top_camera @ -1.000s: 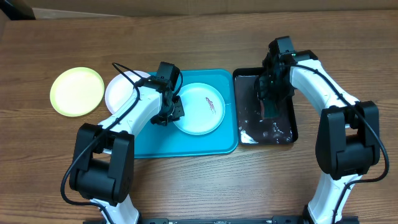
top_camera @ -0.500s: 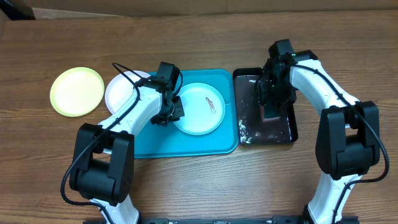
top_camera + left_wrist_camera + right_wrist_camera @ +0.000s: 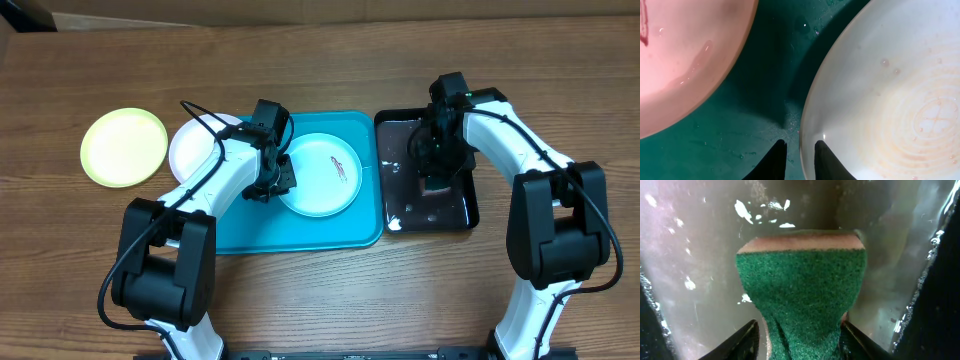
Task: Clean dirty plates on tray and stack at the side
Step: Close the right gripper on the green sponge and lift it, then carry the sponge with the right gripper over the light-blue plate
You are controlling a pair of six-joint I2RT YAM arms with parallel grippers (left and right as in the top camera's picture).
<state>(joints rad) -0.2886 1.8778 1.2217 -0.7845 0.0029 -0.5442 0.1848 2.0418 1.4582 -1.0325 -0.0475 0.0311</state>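
Observation:
A white plate (image 3: pixel 320 176) with a red smear lies in the turquoise tray (image 3: pixel 300 228). My left gripper (image 3: pixel 271 186) is at its left rim. In the left wrist view the gripper (image 3: pixel 799 143) is part open astride that plate's rim (image 3: pixel 880 95), one finger over the plate and one over the tray floor (image 3: pixel 740 115). A white plate (image 3: pixel 192 150), pinkish in the wrist view (image 3: pixel 680 55), lies partly under my left arm. The yellow-green plate (image 3: pixel 123 147) rests on the table at the far left. My right gripper (image 3: pixel 437 168) (image 3: pixel 800 325) is shut on a green sponge (image 3: pixel 800 280).
The narrow black tray (image 3: pixel 452 212) stands right of the turquoise one, holding water and flecks of foam (image 3: pixel 391 222). My right gripper holds the sponge over its wet floor (image 3: pixel 690 240), with the tray's walls close on both sides.
The right gripper has shifted slightly in the black tray, and the foam along its near end has thinned. The left arm and the plates have not moved.

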